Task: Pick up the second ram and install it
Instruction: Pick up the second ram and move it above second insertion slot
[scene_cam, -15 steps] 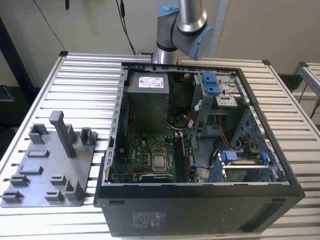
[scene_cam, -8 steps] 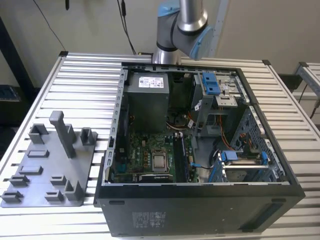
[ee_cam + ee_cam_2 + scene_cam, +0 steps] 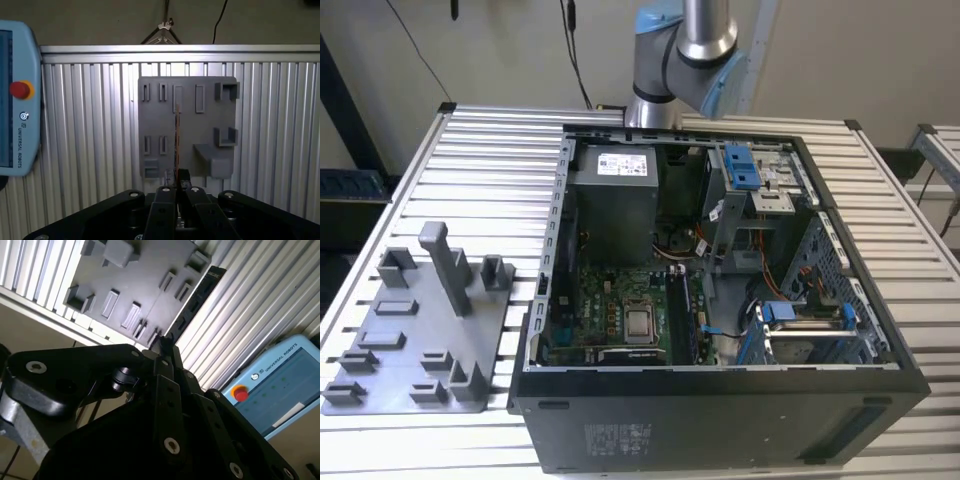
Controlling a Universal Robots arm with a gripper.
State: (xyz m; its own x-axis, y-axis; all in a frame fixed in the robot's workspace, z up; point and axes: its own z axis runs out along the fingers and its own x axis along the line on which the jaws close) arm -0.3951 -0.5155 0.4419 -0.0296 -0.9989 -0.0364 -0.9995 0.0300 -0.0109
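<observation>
**Claw grips the memory stick above the grey tray**

In both wrist views the claw (image 3: 178, 175) (image 3: 162, 342) is closed down to a narrow pinch, with one end of the memory stick (image 3: 177, 135) (image 3: 197, 297) caught between its black fingers. The stick juts out sideways from the fingertips, at a right angle to them. In the first wrist view it appears edge-on as a thin dark line. In the second wrist view it shows its flat face as a slim black strip with small rectangular parts along it.

Behind the stick lies the grey tray (image 3: 187, 130) (image 3: 135, 275), with its raised holders and slots, flat on the ribbed metal counter (image 3: 90, 125) (image 3: 250, 315). The stick is held in the air, clear of the tray, and lines up across the tray's middle in the first wrist view. A blue control tablet (image 3: 15, 100) (image 3: 275, 385) with a red button sits off to one side of the counter.

In the exterior view the same tray (image 3: 410, 350) rests on the counter (image 3: 490, 180) at the exterior view's left. Just beside it, to the exterior view's right, stands the open computer case (image 3: 720, 385). Inside the case are the green main board (image 3: 620, 310), a grey power box (image 3: 615, 200) and blue clips (image 3: 743, 165). The arm (image 3: 685, 60) rises behind the case's far edge.
</observation>
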